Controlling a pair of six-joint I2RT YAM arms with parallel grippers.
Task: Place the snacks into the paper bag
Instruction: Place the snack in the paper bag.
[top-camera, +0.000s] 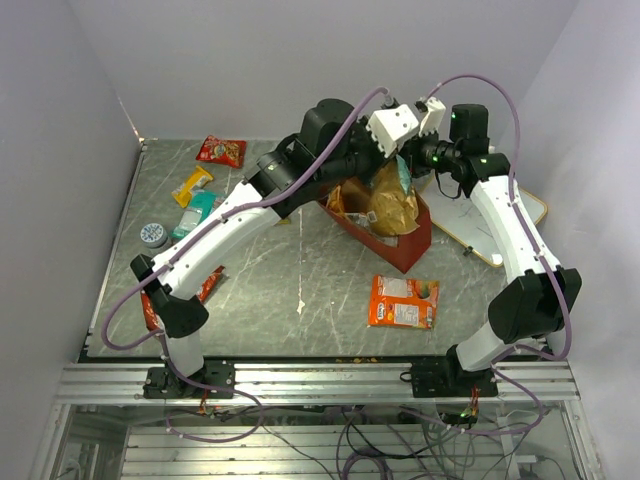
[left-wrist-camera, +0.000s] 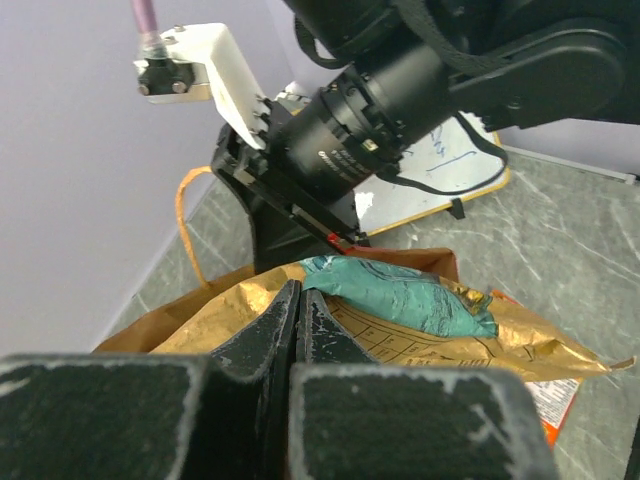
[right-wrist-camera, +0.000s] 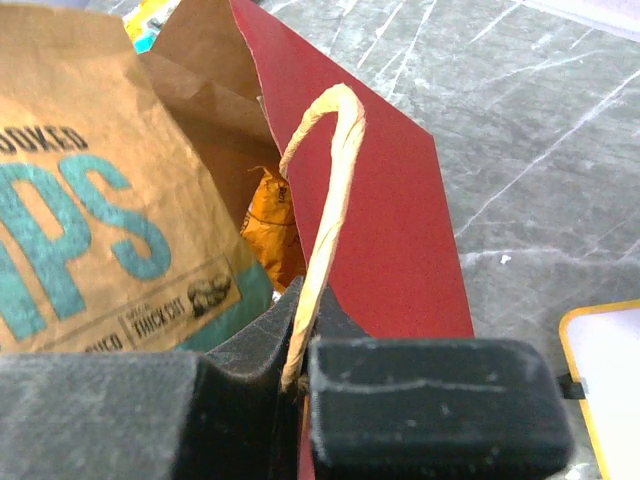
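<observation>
The red paper bag (top-camera: 408, 243) stands open mid-table, brown inside (right-wrist-camera: 210, 90). A large gold chip bag (top-camera: 393, 205) sticks out of it, with an orange packet (right-wrist-camera: 268, 225) deeper inside. My left gripper (left-wrist-camera: 297, 292) is shut on the top edge of the gold chip bag (left-wrist-camera: 440, 345), next to its teal part. My right gripper (right-wrist-camera: 300, 350) is shut on the bag's tan handle (right-wrist-camera: 328, 190) at the red wall (right-wrist-camera: 390, 230). An orange flat pack (top-camera: 403, 301) lies on the table in front of the bag.
A red packet (top-camera: 221, 151), a yellow packet (top-camera: 192, 185) and a teal packet (top-camera: 198, 212) lie at the back left near a round tin (top-camera: 154, 234). Another red packet (top-camera: 207, 285) lies by the left arm. A white board (top-camera: 490, 215) lies at the right.
</observation>
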